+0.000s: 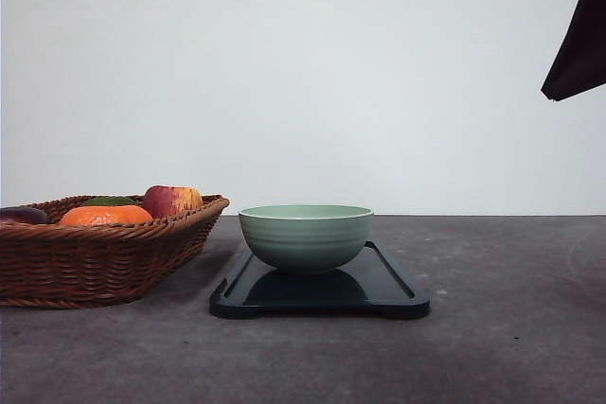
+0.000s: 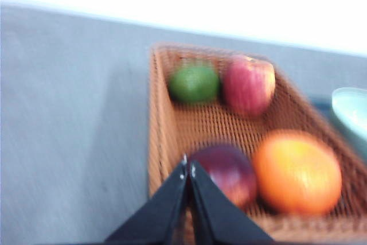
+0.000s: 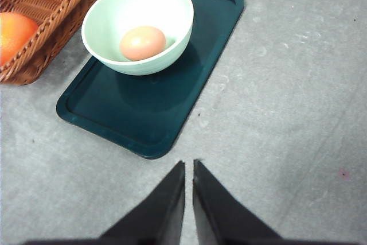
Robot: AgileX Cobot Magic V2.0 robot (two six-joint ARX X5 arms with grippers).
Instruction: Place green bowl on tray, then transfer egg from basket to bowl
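Green bowl (image 3: 137, 24) sits at the tray's (image 3: 172, 113) 11 o'clock end, the egg (image 3: 143, 42) inside it, beside the basket (image 1: 95, 257). Both grippers (image 2: 188, 167) (image 3: 189, 164) are closed and empty; I'd lift them straight away, touching nothing.

Left hand (image 2: 188, 169): black fingers pressed together, tips meeting, nothing between them. Fingers taper to narrow point, small metallic glint at tips. Left wrist picture blurred. Hand raised, looking forward and slightly down.

Right hand (image 3: 189, 164): black fingers nearly together, thin slit between tips, nothing held. Fingers straight, tapering, side by side. Hand raised well above bench (image 3: 298, 113), touching nothing, camera angled downward.
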